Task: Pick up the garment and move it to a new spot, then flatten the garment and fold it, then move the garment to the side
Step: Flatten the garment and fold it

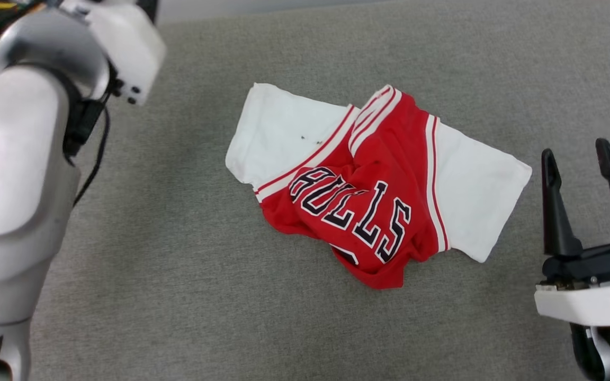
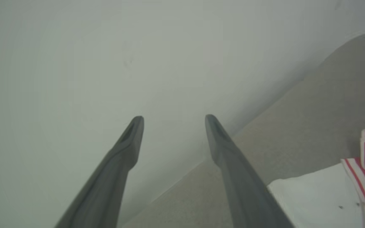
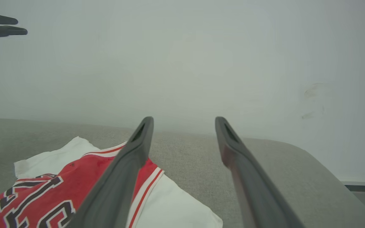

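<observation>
Garment (image 1: 374, 185) lies bunched on the grey pad (image 1: 178, 264), white sleeves splayed, red body rucked; it is contained by nothing. Both tools are spread and empty: right gripper (image 1: 575, 148) is parked near one sleeve, not touching; left gripper (image 2: 173, 117) is aimed at the wall (image 2: 74, 47), clear of cloth. Pick-up is judged not yet begun. Pinches at both shoulder seams are advised, so the cloth hangs open when lifted.

Soft, even light; hazy wrist views
</observation>
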Available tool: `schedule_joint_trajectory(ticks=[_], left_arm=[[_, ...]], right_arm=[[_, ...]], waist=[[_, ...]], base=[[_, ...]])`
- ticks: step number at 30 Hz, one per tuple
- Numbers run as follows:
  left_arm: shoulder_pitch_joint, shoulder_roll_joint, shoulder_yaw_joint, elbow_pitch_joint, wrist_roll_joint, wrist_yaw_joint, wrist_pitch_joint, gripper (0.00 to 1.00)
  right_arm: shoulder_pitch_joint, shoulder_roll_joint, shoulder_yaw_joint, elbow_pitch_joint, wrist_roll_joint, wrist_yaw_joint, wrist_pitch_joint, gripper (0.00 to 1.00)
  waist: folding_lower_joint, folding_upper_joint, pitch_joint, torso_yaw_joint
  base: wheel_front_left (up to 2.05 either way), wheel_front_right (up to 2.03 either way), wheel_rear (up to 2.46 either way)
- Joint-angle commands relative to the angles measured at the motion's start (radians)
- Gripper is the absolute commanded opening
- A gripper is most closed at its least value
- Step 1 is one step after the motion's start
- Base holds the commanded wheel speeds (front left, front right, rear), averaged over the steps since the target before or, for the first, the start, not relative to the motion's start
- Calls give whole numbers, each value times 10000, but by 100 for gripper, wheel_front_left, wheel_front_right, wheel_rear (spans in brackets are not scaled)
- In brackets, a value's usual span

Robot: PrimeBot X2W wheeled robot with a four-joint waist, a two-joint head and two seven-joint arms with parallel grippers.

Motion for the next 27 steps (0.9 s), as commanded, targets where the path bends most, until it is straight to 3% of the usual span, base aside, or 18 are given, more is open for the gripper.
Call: schedule_joint_trajectory(ticks=[1,7,13,17,27], left_arm=[[-696,284,-805,205,-796,11,885,100],[-2493,975,-3404,641,-3370,4,4044,100],[-3729,1307,-5274,841,-5173,3,6209,100],[-4347,1518,-6352,976,-5797,2,7161,100],[-5042,1548,-8122,1187,-6870,1,8239,100]], right_arm=[[287,225,-43,-246,-115,-9,-26,100],[453,604,-52,-673,-198,-9,-44,100],[110,709,24,-657,-203,-9,-65,100],[-159,730,158,-614,-205,-9,-84,100],[-640,834,312,-575,-139,-11,-93,100]], waist=[[-1,-1,202,-149],[-1,-1,676,-411],[-1,-1,1274,-700],[-1,-1,1680,-968],[-1,-1,2481,-1372]], base=[[0,0,0],[0,0,0],[0,0,0],[0,0,0],[0,0,0]])
